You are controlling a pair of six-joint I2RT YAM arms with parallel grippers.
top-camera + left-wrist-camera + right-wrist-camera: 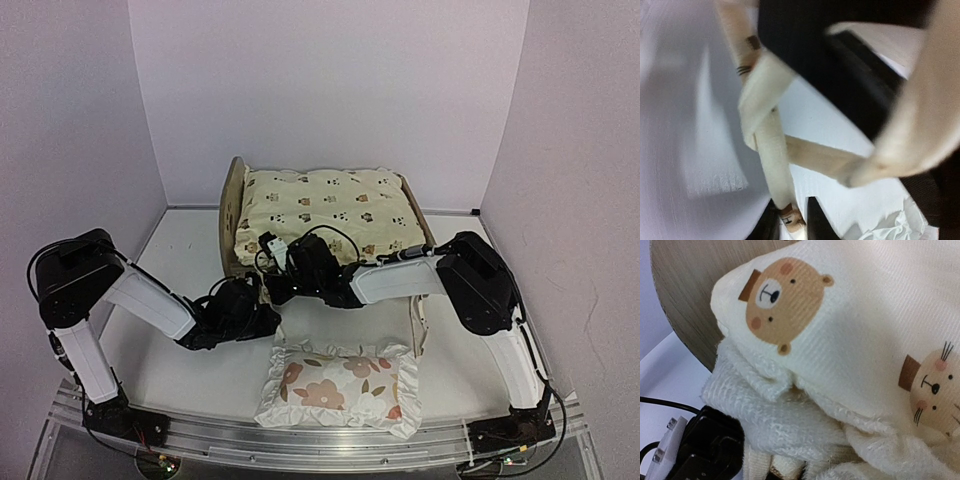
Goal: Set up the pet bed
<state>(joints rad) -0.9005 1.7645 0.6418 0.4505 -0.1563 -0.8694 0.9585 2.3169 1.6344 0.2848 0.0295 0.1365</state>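
Note:
The pet bed stands at the table's middle back, its rounded wooden headboard on the left; the headboard also shows in the right wrist view. The cream animal-print cushion lies on it and fills the right wrist view. My left gripper is low in front of the bed's near left corner, its jaws closing on the end of a cream tie string that runs up to a knot. My right gripper is at the cushion's near left corner; its fingers are hidden under the fabric.
The white ruffled flower pillow lies at the front centre, just right of the left gripper, and its edge shows in the left wrist view. Another tie string hangs off the bed's near right corner. White walls enclose the table.

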